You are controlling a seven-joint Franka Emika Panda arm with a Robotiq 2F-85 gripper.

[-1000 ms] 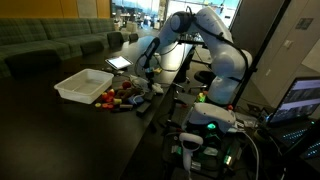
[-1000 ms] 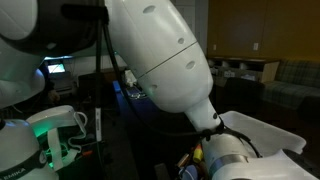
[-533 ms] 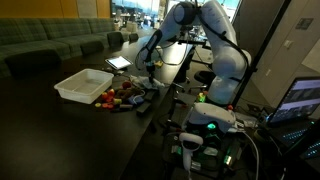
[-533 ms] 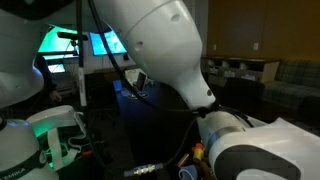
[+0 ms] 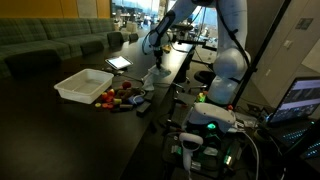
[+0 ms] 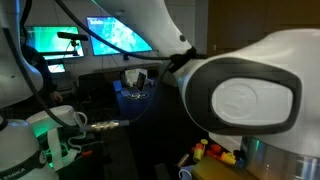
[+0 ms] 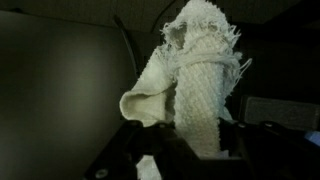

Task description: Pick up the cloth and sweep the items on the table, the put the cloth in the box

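Note:
In the wrist view the off-white cloth (image 7: 195,80) hangs bunched from my gripper (image 7: 185,150), whose dark jaws press on it from both sides. In an exterior view the cloth (image 5: 158,73) dangles above the black table (image 5: 60,125), up and behind the items. My gripper (image 5: 157,60) is shut on its top. The items (image 5: 122,97), small red, orange, yellow and dark pieces, lie in a cluster on the table beside the white box (image 5: 83,84). Some of the items (image 6: 215,152) show low in the other view, mostly hidden by the arm.
A small tablet with a bright screen (image 5: 119,62) lies on the table behind the box. A cluttered bench with a green light (image 5: 210,125) stands beside the table. The robot's white arm (image 6: 245,95) fills much of an exterior view. Sofas (image 5: 50,45) line the far wall.
My arm has risen from just above the table by the items, carrying the cloth up and a little away from the box. The items and box have not moved.

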